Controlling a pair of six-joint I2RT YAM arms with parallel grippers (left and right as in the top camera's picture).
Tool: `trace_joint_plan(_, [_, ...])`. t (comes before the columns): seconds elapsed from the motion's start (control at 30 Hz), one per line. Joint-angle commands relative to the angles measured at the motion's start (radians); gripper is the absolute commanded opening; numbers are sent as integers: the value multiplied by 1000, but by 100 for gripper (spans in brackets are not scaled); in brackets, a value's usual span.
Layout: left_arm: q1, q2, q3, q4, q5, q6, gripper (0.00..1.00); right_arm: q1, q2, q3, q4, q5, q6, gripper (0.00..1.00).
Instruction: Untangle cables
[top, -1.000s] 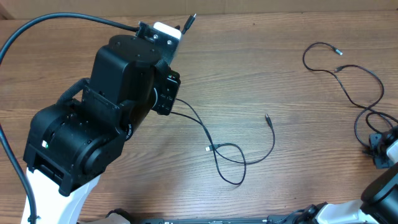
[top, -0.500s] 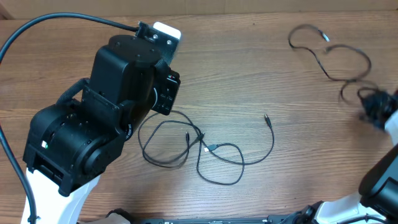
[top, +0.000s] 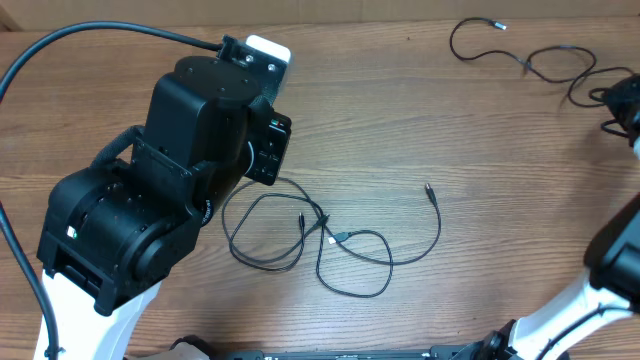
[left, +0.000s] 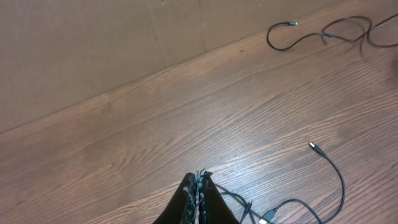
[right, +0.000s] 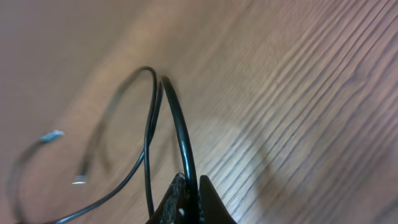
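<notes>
Two thin black cables lie tangled in loose loops at the table's middle (top: 330, 242), with one plug end to the right (top: 428, 187). They also show in the left wrist view (left: 333, 171), just right of my left gripper (left: 198, 185), which is shut with nothing between its jaws. In the overhead view its fingers are hidden under the arm. My right gripper (top: 625, 103) is at the far right edge, shut on another black cable (right: 177, 118). That cable trails in loops toward the far right corner (top: 520, 58) and also shows in the left wrist view (left: 311, 34).
The bulky black left arm (top: 170, 190) covers the table's left half. A brown wall (left: 93, 50) runs along the table's far edge. Bare wood table (top: 420, 110) lies between the two cable groups.
The cable that hung from my left gripper has dropped onto the table as a new loop. My right gripper has moved to the far right corner, dragging its cable along.
</notes>
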Motion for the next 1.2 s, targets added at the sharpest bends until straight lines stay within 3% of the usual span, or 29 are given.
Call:
trace_joint_plan(0.0, [7, -1, 14, 2, 4, -11, 4, 5, 111, 67, -8, 9, -34, 4])
trace_joint_plan(0.23, [7, 18, 13, 0, -49, -19, 4, 11, 289, 164, -9, 10, -90, 4])
trace_joint_plan(0.37, [7, 21, 13, 1, -53, -19, 4, 15, 300, 172, -2, 23, -117, 4])
trace_joint_plan(0.4, [7, 21, 13, 1, -52, -19, 4, 15, 300, 179, -11, 29, -117, 20])
trace_joint_plan(0.43, [7, 21, 13, 1, -52, -20, 6, 15, 300, 195, -35, 27, -115, 75])
trace_joint_plan(0.47, [7, 21, 13, 0, -52, -23, 9, 15, 299, 211, -61, 26, -115, 100])
trace_joint_plan(0.7, [7, 21, 13, 0, -68, -31, 24, 28, 224, 400, -346, 28, -115, 100])
trace_joint_plan(0.97, [7, -15, 14, -7, -186, -76, 14, 89, -37, 413, -591, 16, -146, 100])
trace_joint_plan(1.17, [7, -158, 14, -40, -262, -128, 10, 220, -180, 411, -776, -254, -348, 100])
